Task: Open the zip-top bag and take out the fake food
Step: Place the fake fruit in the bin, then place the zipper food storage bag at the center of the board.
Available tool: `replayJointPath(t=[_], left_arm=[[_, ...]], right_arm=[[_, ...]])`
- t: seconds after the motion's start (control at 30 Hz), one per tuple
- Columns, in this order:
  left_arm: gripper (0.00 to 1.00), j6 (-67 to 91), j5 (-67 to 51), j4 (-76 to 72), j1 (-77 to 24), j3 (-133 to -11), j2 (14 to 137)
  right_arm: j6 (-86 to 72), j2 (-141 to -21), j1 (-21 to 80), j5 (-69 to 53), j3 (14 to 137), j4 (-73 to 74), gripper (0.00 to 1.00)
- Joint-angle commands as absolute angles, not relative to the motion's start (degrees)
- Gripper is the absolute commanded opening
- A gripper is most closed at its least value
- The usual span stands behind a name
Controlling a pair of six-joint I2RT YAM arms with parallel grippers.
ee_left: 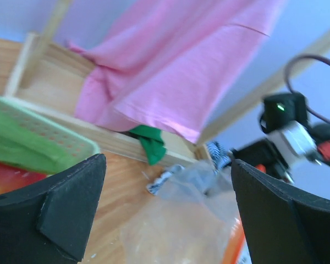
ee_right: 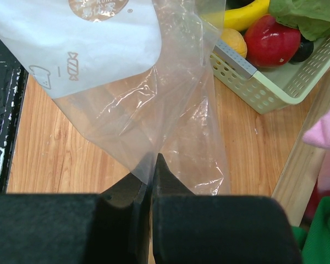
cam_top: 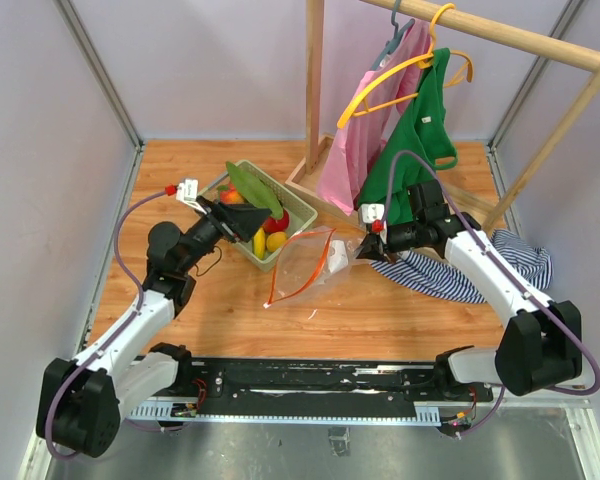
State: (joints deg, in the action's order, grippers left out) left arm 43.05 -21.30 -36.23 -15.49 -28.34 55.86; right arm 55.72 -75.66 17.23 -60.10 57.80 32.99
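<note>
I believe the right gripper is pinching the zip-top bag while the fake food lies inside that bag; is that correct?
Not quite. The fake food lies in the green basket, not inside the zip-top bag, as the right wrist view shows. The right gripper is indeed pinching that bag.

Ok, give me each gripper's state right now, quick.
Left gripper: open, nothing between its fingers.
Right gripper: shut, pinching the zip-top bag.

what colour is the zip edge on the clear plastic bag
Orange-red. The zip strip along the zip-top bag shows best in the top external view.
</note>
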Motion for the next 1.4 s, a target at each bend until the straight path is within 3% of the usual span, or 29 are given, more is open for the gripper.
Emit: replayJointPath(t=[0.0,0.13,0.4,0.77,0.87,0.93,1.17,1.37], left_arm=[[0.99,43.0,-37.0,-44.3,-15.1,-27.5,52.6],[0.99,42.2,-41.5,-41.5,-15.1,-25.9,48.4],[0.94,35.9,-39.0,-22.9,-15.1,-25.2,37.9],[0.92,34.6,-33.8,-8.6,-15.2,-27.4,32.8],[0.92,36.3,-33.7,-7.8,-15.2,-26.5,31.1],[0.92,37.4,-32.8,-8.1,-15.2,-25.1,29.5],[0.92,38.5,-31.3,-8.1,-15.2,-23.3,27.5],[0.93,36.9,-30.6,-6.0,-15.1,-24.6,28.0]], right_arm=[[54.6,-76.3,15.8,-62.3,60.0,34.4,0.01],[54.1,-76.4,15.7,-62.6,60.2,34.5,0.01],[52.0,-76.9,15.6,-63.0,61.7,36.0,0.02],[74.5,-85.7,14.2,-52.7,82.5,80.2,0.02],[72.2,-87.1,14.2,-46.0,83.2,83.4,0.04],[68.8,-86.2,14.1,-41.6,81.3,81.4,0.08],[57.3,-85.4,14.1,-31.6,72.2,67.2,0.41],[47.6,-83.0,12.0,-21.7,70.1,54.6,0.53]])
